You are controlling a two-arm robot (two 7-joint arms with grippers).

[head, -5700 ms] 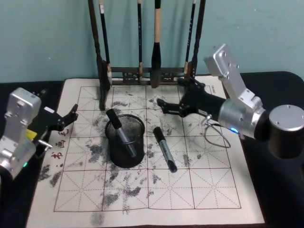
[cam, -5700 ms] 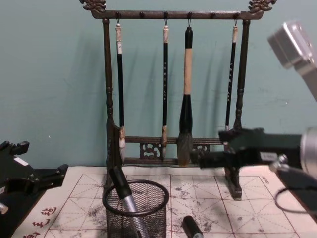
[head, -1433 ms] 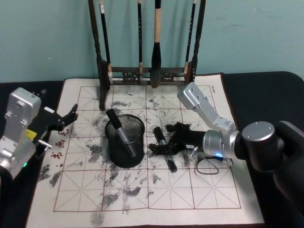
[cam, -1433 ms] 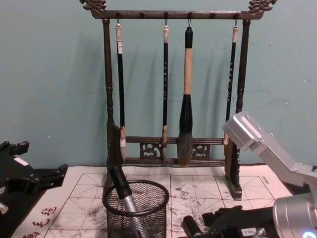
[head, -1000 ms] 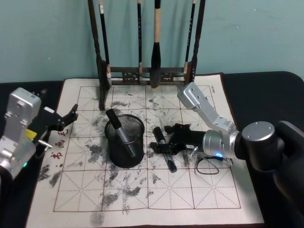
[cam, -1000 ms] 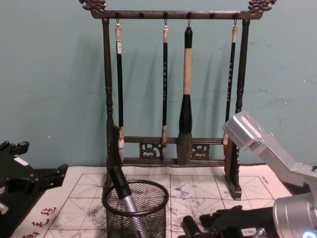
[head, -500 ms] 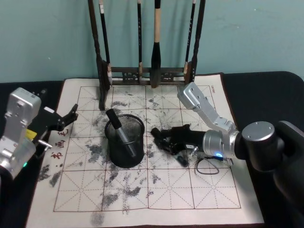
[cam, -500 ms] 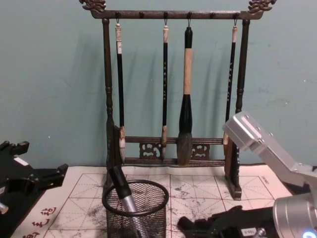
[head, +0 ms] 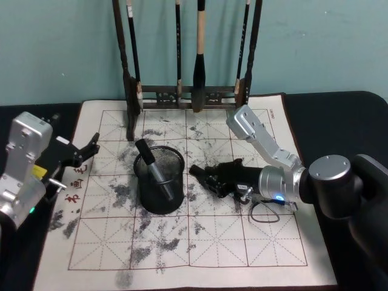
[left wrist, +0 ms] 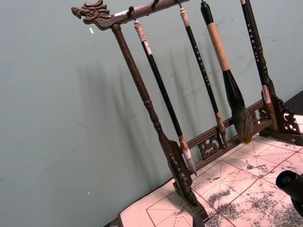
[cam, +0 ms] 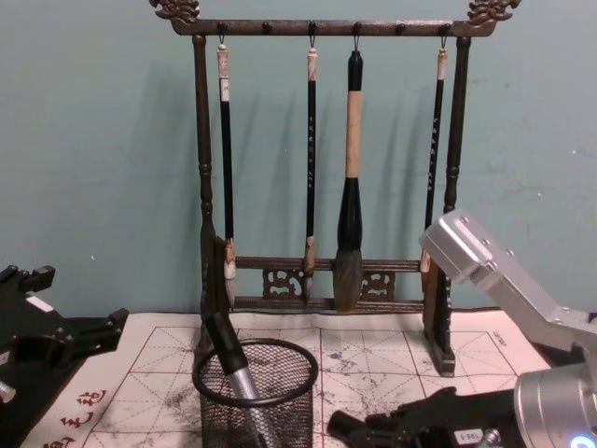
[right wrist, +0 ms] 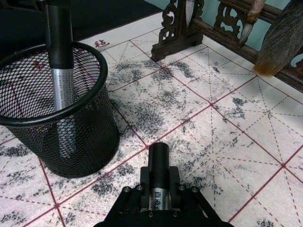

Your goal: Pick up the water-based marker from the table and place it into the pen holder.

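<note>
Right jaws gripping marker (right wrist: 159, 164), pen holder (head: 151, 195) beside

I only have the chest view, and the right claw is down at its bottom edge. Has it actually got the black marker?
Observer: Yes. The right wrist view shows the right claw shut on the black cylindrical water-based marker.
Operator: Is it over the holder yet?
Observer: No. Its free end is beside the small round black wire-mesh pen holder, not over it; a strip of off-white felt mat shows between them.
Operator: Is the left claw near?
Observer: No. From the head view, the left claw sits parked over the mat's left edge, well apart from the holder.
</note>
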